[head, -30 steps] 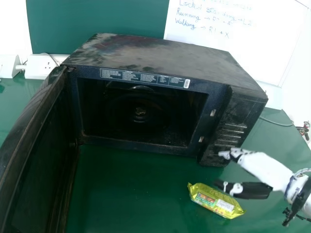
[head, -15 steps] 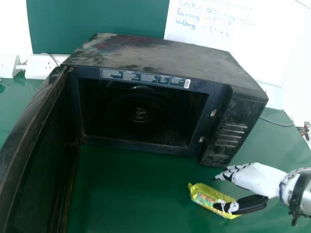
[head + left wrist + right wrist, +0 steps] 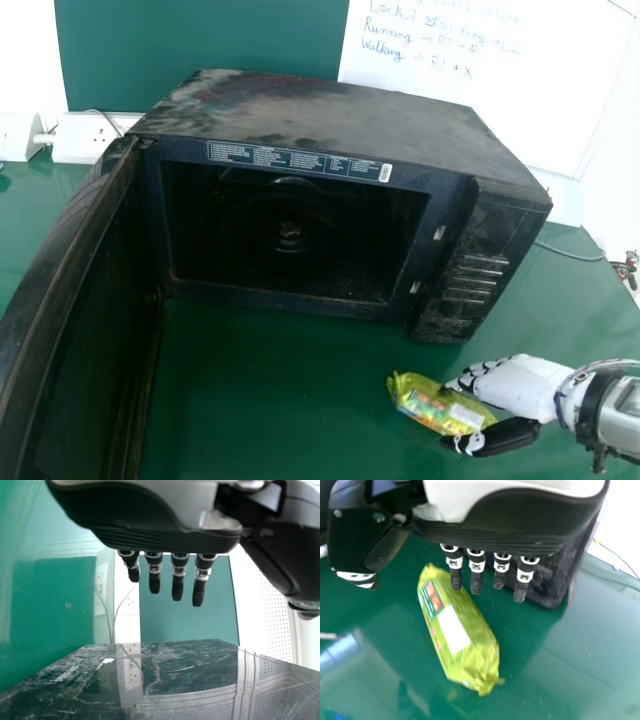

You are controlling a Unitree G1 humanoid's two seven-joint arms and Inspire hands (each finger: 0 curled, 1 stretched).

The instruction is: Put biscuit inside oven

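In the head view my right hand (image 3: 520, 385) is low at the right, with the biscuit packet (image 3: 428, 402) between its fingers and its thumb. The fingers are held straight, and the thumb lies along the packet's near side. From the right wrist view, the yellow-green packet (image 3: 460, 635) lies beneath the right hand (image 3: 500, 530), whose fingers are not curled round it. The black oven (image 3: 340, 120) stands behind with its door (image 3: 75, 300) swung wide at the left. My left hand (image 3: 155, 572) hangs with relaxed, extended fingers in the left wrist view.
The oven's dark cavity (image 3: 290, 235) faces the green table (image 3: 270, 390). Its control panel side (image 3: 465, 275) rises just behind my right hand. A white socket box (image 3: 85, 137) and a whiteboard (image 3: 480, 80) are at the back.
My right hand has moved down and nearer, bringing its fingers and thumb to either side of the packet. The packet has shifted slightly up in the head view.
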